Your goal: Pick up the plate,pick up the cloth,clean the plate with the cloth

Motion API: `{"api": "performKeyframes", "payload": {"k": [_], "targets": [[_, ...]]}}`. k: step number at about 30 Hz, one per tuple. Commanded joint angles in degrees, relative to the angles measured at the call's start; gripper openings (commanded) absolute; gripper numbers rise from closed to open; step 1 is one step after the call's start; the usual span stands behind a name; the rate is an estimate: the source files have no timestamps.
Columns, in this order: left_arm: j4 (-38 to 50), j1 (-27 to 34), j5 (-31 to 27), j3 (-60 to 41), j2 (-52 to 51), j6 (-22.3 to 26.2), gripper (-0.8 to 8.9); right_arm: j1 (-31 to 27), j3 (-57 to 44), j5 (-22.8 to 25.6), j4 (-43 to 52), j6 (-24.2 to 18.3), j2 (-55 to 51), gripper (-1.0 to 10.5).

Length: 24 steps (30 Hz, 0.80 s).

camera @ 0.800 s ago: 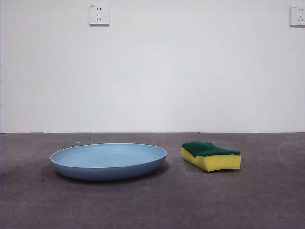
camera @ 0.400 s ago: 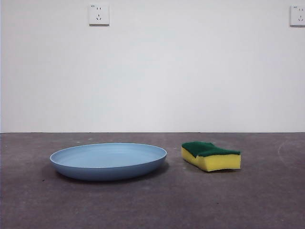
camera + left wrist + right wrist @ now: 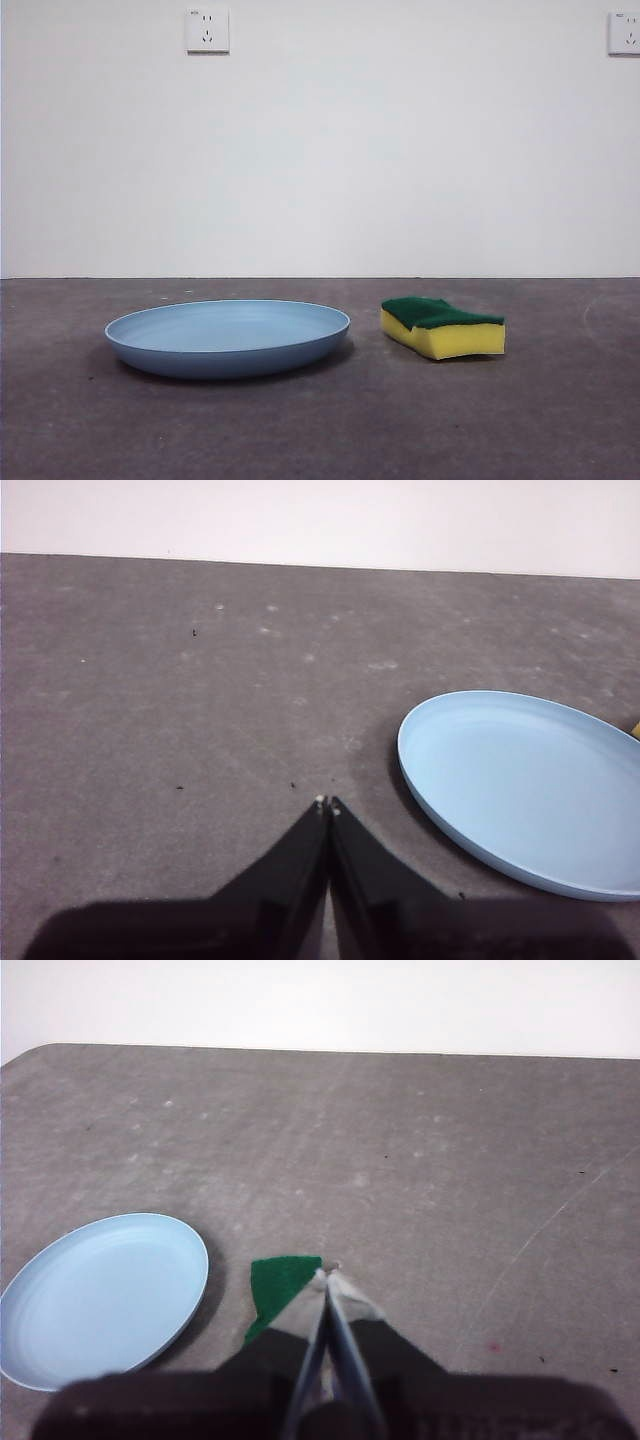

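The left gripper [image 3: 327,802] hangs above bare table with its two black jaws pressed together, holding nothing; the plate [image 3: 530,785] lies just beside it. The right gripper [image 3: 328,1275] is likewise pinched shut on nothing, poised over the cloth [image 3: 279,1290] — really a sponge, green scouring face up.

Nothing differs from the front view of a second ago: plate [image 3: 228,338] and cloth [image 3: 443,327] lie exactly where they did, and no arm has entered that view.

The front view alone shows the cloth's yellow foam body under the green layer, and two wall sockets [image 3: 207,30] high on the white wall behind. The wrist views alone show the grippers, and the right one shows the table's [image 3: 450,1160] rounded far corner, well beyond the plate.

Plate and cloth sit near each other, not touching, mid-table, away from the edges — nothing blocks either.
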Motion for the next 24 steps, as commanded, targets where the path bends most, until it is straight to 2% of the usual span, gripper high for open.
{"api": "performKeyframes", "payload": {"k": [1,24], "targets": [[-0.87,0.26,-0.24,-0.79,-0.63,-0.28,-0.03,0.07,-0.31,0.17,0.39,0.55,-0.09,0.0],[-0.68,0.24,-0.63,-0.79,-1.75,-0.28,-0.03,0.07,-0.31,0.17,0.39,0.52,-0.09,0.0]]}}
